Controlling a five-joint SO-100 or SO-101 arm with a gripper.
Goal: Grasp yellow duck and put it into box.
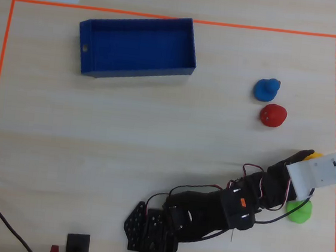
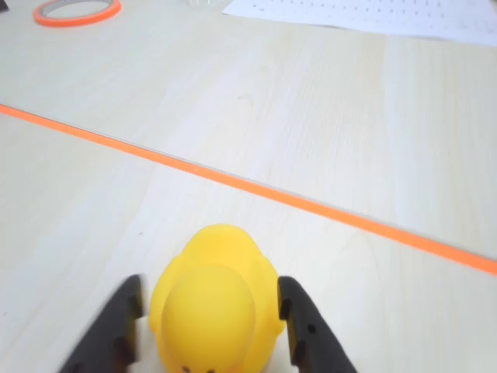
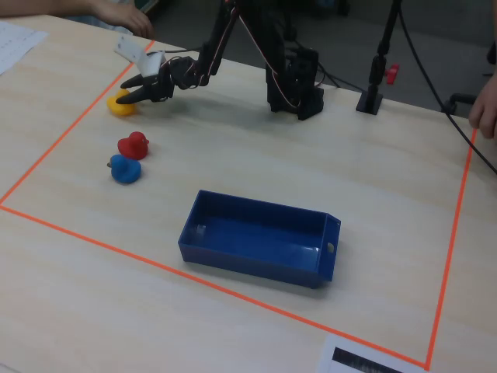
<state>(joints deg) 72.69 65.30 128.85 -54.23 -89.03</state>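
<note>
one yellow duck (image 2: 213, 307), three other ducks, one box (image 1: 134, 72)

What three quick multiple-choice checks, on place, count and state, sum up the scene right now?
1. Where is the yellow duck?
A. in the blue box
B. between the gripper's jaws
C. beside the blue duck

2. How many toy ducks are in the overhead view?
A. two
B. three
C. four

3. What does the blue box hold?
A. nothing
B. the red duck
C. two ducks

Answers: 1 B, a jaw flanks each side in the wrist view; 2 C, yellow, green duck, red duck, blue duck; 3 A, its floor is bare.
</note>
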